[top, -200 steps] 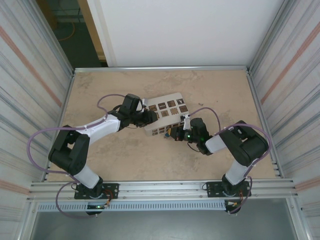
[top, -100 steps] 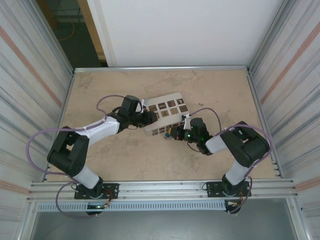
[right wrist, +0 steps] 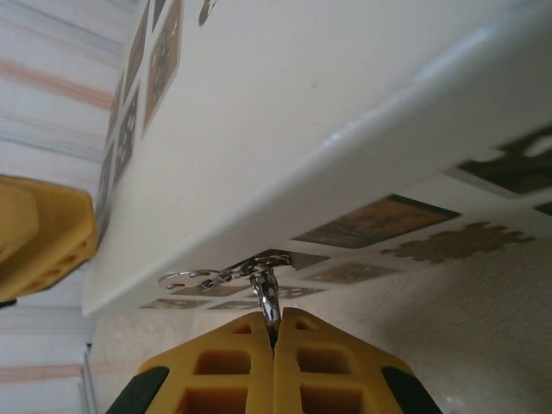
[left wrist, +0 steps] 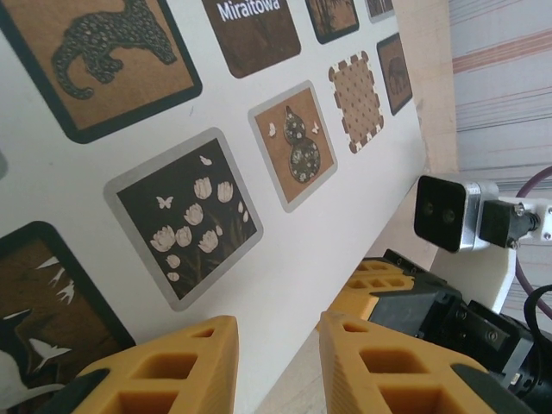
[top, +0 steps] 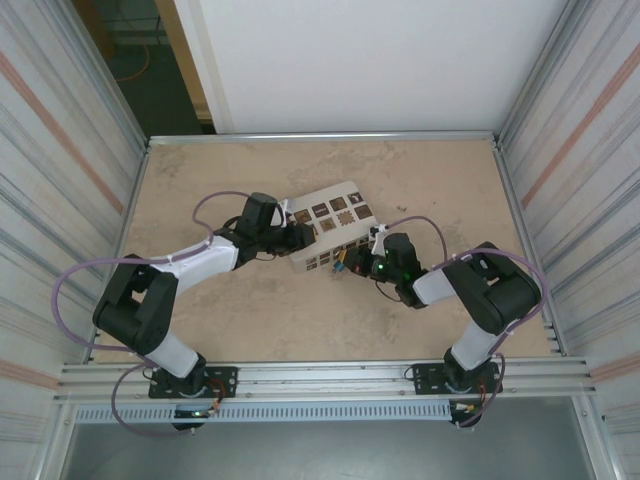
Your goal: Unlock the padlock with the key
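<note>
2 grippers were at the white box (top: 325, 232) on the tan table (top: 250, 320). In the top view my left gripper (top: 299, 237) was at the box's left end. My right gripper (top: 352, 266) was at its near side wall.

From the right wrist, my right gripper (right wrist: 273, 324) had both yellow fingers (right wrist: 216, 366) pressed together. They pinched a thin silver key (right wrist: 268, 299) that stuck up toward the box's lower edge (right wrist: 345, 138). 2 wire ring loops (right wrist: 191, 278) hung off the key's far end, flat against the box side. The key's tip sat in front of the printed pictures on that side. I couldn't tell if it was inserted in anything.

The padlock (top: 342, 268) was only a tiny teal speck in the top view. It sat just at my right fingertips, against the box's near side. It was too small to tell whether the shackle was open or closed.

From the left wrist, my left gripper (left wrist: 276, 362) was spread, with a clear gap between its 2 fingers (left wrist: 172, 366). 1 finger lay over the box's printed face (left wrist: 185, 216) and the other was past its edge. I couldn't tell if either touched the box. The right arm's camera block (left wrist: 448, 211) was just beyond that edge.
</note>
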